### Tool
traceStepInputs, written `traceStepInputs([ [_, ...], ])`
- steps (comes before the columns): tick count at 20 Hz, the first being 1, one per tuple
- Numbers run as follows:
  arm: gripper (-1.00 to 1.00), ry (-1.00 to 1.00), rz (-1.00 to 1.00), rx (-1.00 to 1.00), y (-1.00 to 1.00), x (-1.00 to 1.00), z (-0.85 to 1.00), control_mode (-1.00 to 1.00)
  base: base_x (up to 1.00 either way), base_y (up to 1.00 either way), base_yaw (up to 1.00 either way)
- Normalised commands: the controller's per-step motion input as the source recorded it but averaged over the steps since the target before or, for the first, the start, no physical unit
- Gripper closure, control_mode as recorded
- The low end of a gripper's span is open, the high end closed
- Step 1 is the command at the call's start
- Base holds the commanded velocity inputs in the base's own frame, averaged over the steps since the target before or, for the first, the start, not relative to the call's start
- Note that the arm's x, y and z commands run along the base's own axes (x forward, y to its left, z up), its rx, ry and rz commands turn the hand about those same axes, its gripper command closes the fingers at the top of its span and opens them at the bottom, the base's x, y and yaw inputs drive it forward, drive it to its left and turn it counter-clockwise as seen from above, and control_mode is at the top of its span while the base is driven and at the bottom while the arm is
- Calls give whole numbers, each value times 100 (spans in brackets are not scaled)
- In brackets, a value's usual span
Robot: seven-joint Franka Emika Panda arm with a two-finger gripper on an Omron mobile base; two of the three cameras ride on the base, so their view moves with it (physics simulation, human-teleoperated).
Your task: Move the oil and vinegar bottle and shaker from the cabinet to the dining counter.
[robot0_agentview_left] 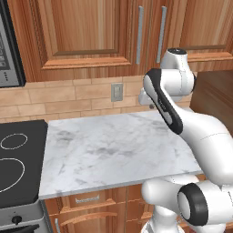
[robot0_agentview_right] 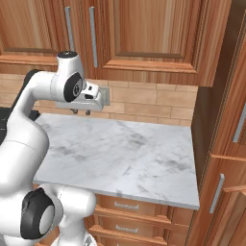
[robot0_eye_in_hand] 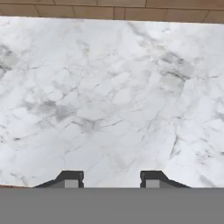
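The reddish-brown wall cabinet (robot0_agentview_left: 82, 36) (robot0_agentview_right: 153, 33) hangs above the worktop with its raised-panel doors closed and its silver bar handles (robot0_agentview_left: 140, 34) (robot0_agentview_right: 92, 36) side by side. Behind those doors nothing can be seen, so the oil and vinegar bottle and the shaker are hidden. The dining counter is out of view. My gripper (robot0_agentview_right: 80, 112) (robot0_agentview_left: 152, 107) hangs below the cabinet near the brick backsplash, pointing down at the marble. In the hand view my gripper (robot0_eye_in_hand: 111, 179) is open, with bare marble between its dark fingertips (robot0_eye_in_hand: 70, 178).
A short marble worktop (robot0_agentview_left: 109, 150) (robot0_agentview_right: 125, 153) lies under the arm. A black cooktop (robot0_agentview_left: 18, 164) adjoins it on the left, with a microwave (robot0_agentview_left: 9, 50) above. A wall outlet (robot0_agentview_left: 117, 92) sits on the backsplash. Tall wooden cabinetry (robot0_agentview_right: 226, 120) bounds the right; drawers (robot0_agentview_right: 125, 206) run below.
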Motion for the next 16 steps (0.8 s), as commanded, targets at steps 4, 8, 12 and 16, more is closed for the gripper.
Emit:
traceStepInputs([
  [4, -100, -7, 0, 0, 0, -9, 0, -100, 0, 0, 0],
  [8, -100, -40, 0, -1, 0, -19, 4, -100, 0, 0, 0],
  [12, -100, -46, 0, 0, 0, -15, 27, -100, 0, 0, 0],
  [16, -100, -41, 0, 0, -1, -12, 42, -100, 0, 0, 0],
])
